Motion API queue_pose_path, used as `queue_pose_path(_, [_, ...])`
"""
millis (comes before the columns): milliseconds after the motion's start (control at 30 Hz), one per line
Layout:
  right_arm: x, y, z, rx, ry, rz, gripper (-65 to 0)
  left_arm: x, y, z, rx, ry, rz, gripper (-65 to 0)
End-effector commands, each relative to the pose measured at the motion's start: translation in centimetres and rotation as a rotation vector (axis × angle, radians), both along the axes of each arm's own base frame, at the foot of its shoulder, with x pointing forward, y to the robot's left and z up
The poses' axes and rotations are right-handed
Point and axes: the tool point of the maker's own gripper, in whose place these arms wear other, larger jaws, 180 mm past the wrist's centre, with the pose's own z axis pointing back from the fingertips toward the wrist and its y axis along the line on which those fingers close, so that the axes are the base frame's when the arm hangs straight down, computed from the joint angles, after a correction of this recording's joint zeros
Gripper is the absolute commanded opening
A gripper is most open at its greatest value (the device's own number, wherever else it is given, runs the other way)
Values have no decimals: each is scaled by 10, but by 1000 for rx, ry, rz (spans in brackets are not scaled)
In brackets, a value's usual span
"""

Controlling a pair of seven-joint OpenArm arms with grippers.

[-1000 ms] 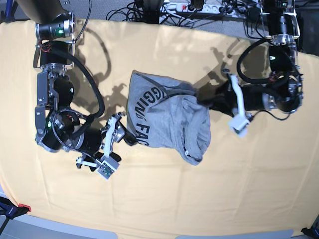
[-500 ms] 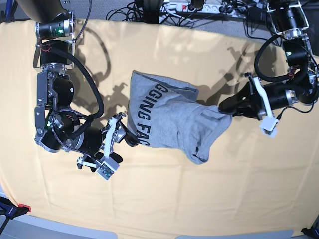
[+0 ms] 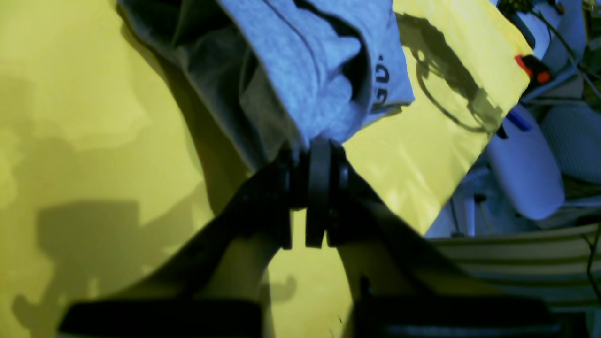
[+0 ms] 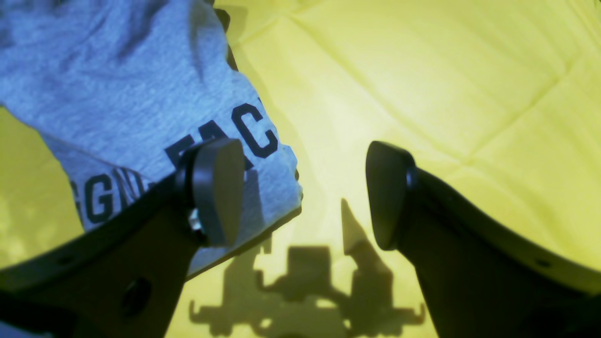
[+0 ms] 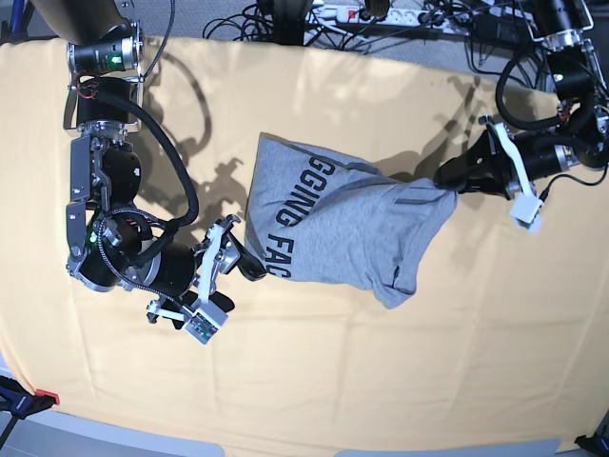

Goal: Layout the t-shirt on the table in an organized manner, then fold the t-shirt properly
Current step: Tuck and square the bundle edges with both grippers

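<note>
The t-shirt [image 5: 333, 233] lies bunched mid-counter [image 5: 381, 381], one end pinched in the left gripper [image 5: 447, 183], its jaws clamped on the cloth. The right gripper [image 5: 249, 267] waits at the printed edge, jaws wide apart, holding nothing. Pulling from one side may drag the shirt rather than spread it.

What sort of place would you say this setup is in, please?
Probably a robotics lab or test bench: a cloth-covered table with two arms working a t-shirt, a power strip with tangled cables behind it, and clamps holding the cloth at the front edge.
</note>
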Motion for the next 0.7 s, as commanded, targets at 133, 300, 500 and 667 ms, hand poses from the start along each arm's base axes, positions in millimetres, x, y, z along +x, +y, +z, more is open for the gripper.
queue_pose_path(133, [8, 5, 24, 46, -72, 13, -231, 10, 11, 13, 51, -54, 5, -415])
queue_pose_path(300, [8, 4, 23, 45, -72, 12, -374, 28, 23, 37, 61, -122, 36, -207])
queue_pose_path(500, [12, 8, 32, 82, -111, 12, -650, 33, 16, 62, -37, -193, 25, -650])
queue_pose_path(667, [24, 6, 30, 75, -152, -12, -650, 27, -15, 53, -105, -168, -44, -650])
